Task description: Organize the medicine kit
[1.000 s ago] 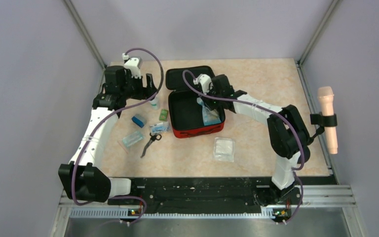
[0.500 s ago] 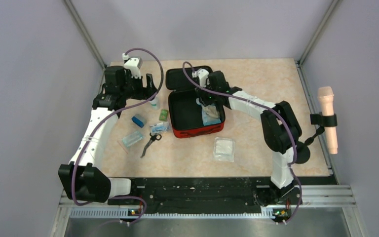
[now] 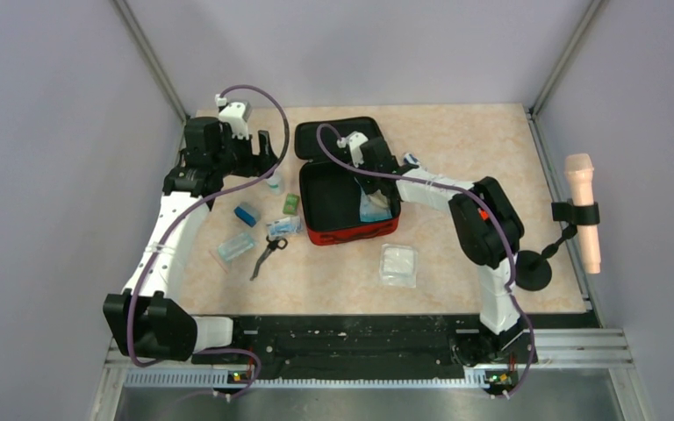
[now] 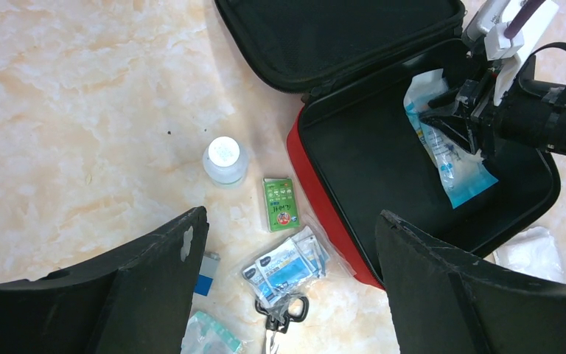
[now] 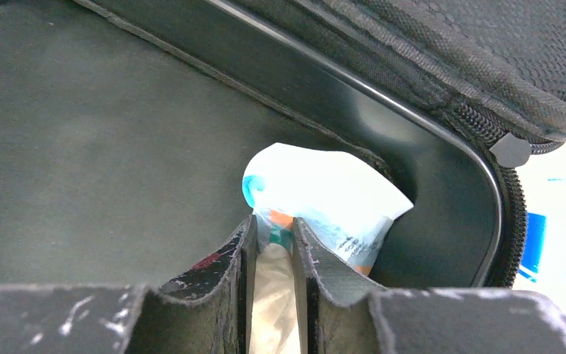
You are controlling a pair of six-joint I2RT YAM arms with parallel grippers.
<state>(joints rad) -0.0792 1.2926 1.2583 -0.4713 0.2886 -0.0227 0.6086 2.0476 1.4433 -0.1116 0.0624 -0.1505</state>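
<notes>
With the right hand [image 5: 273,225] pinching a blue-and-white packet [image 5: 332,195] inside the open medicine kit [image 3: 351,235] on the tabletop [image 3: 465,149], we are aiming to lay it flat, clear of the zip [image 5: 479,122].

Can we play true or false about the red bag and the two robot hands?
1. The medicine kit is open. True.
2. The right gripper is pinching a plastic packet inside the kit. True.
3. The left gripper is holding the little bottle. False: its jaws are wide open and empty, and the bottle stands on the table.
4. The scissors are inside the kit. False: they lie on the table, to the left of the kit.
5. The green box lies on the table beside the kit. True.
</notes>
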